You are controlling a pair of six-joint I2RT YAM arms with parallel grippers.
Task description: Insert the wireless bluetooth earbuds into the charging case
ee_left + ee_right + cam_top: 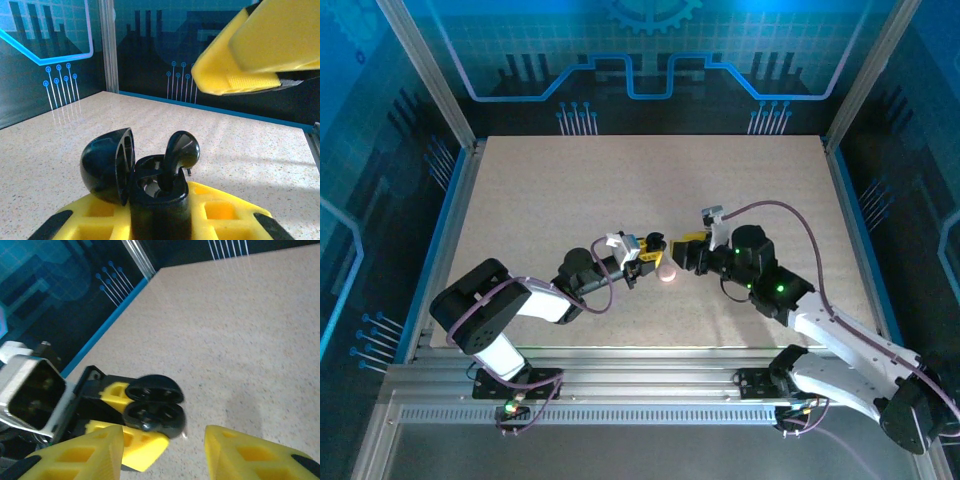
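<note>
On the speckled beige table (620, 180), blue-lit walls (650, 60) around, my left gripper (649, 249) pinches the black case (160, 200); right gripper (162, 440) stands spread.

The table (620, 180) is a pale, speckled beige slab edged by aluminium rail (620, 385); a small pink round disc (666, 273) lies flat on it, just beside the fingertips of the left gripper (648, 255), on their near side, and near those of the right gripper (685, 247), roughly between the two.
</note>
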